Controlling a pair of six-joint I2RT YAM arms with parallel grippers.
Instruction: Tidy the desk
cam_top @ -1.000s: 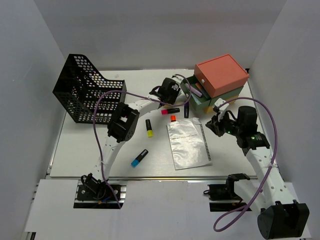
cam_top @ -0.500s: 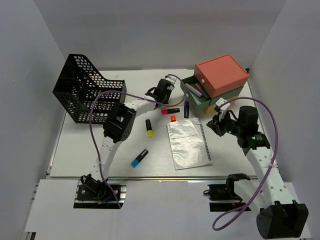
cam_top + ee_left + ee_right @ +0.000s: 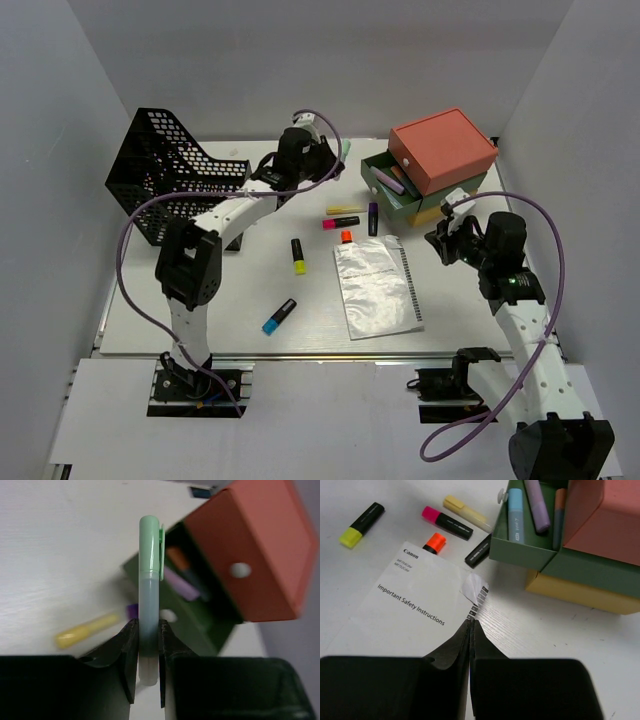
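On the white desk, my left gripper is shut on a pale green pen, which stands upright between the jaws. That gripper hangs over the back of the desk, left of the open green drawer. My right gripper is shut with nothing in it. It hovers over the top right corner of the Canon booklet, and in the top view it sits right of the booklet.
Loose on the desk are a yellow highlighter, a blue one, a pink one, an orange one, a dark marker and a yellow pen. The coral drawer box is at the back right, the black mesh basket at the back left.
My left arm swung up and slightly back, away from the green drawer, with the green pen in its jaws. The right gripper closed fully.
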